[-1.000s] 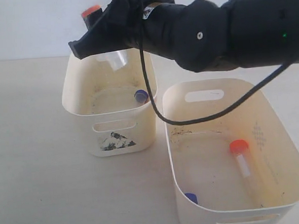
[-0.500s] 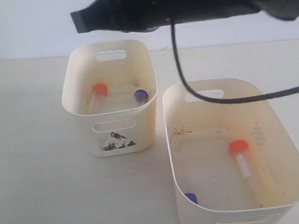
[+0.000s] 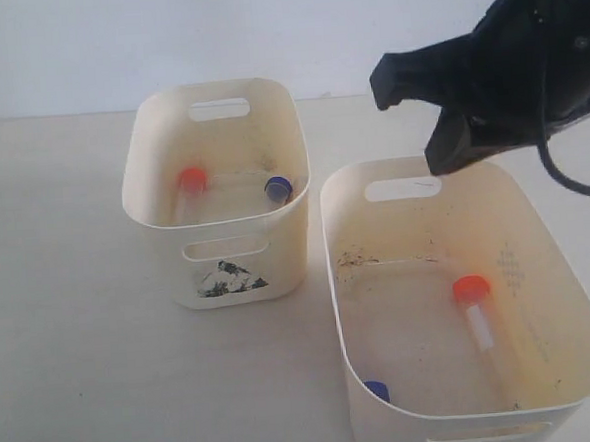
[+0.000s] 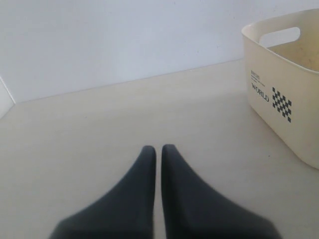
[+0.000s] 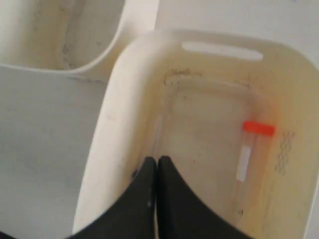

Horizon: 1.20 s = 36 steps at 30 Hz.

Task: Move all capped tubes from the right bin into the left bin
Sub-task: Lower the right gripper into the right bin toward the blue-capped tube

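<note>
The bench is pale and plain, and both bins sit on it close together without touching.

The right bin is the wide cream one, nearer the exterior camera. You have two capped tubes in it. An orange-capped tube lies flat on the floor toward the right wall, cap pointing at the far end and a white label patch on its body. A blue cap shows in the near left corner; its tube is mostly hidden behind the rim.

The left bin is the smaller, taller one with the torn sticker on its front. It holds two more: a second orange-capped tube by the left wall and a blue-capped tube by the right wall, apart from each other.

Your right hand hangs above the far end of the right bin, clear of the rim. In the wrist view its fingers are pressed together with nothing between them, looking down into the right bin at the orange-capped tube.

Your left hand is out of the exterior view. It sits low over bare bench, fingers pressed together bar a thin slit and empty. A cream bin with a "WORLD" print stands off to one side, but I can't tell which bin it is.
</note>
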### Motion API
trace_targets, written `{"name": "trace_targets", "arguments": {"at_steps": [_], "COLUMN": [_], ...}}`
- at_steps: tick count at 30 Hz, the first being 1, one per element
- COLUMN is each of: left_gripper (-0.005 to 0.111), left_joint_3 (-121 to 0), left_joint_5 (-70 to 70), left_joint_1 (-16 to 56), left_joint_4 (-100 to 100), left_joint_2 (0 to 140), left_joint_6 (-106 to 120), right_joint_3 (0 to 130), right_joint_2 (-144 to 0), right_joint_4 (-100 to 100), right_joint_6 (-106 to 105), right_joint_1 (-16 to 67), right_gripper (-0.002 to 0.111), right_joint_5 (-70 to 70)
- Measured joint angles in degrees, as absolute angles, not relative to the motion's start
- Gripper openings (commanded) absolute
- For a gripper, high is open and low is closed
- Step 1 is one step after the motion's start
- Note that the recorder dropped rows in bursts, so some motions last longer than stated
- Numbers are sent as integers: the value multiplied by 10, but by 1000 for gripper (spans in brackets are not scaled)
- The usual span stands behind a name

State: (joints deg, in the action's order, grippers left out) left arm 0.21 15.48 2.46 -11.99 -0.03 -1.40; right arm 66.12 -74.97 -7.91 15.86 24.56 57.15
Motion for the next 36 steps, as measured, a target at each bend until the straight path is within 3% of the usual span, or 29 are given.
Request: {"name": "trace_targets", "arguments": {"at_steps": [11, 18, 36], "left_gripper": [4, 4, 4], "left_joint_3": [2, 2, 2], "left_joint_5": [155, 155, 155], "left_joint_1": [25, 25, 25], "left_joint_4": [-120, -120, -120], "left_joint_2": [0, 0, 0], "left_joint_6": [-14, -14, -14], "right_joint_3": [617, 554, 553], "right_joint_2": [-779, -797, -970], "right_joint_4": [-101, -132, -159], "right_joint_6": [220, 220, 172], "right_joint_1": [246, 246, 246], "right_gripper": [0, 0, 0], "right_joint_5": [616, 555, 457]}}
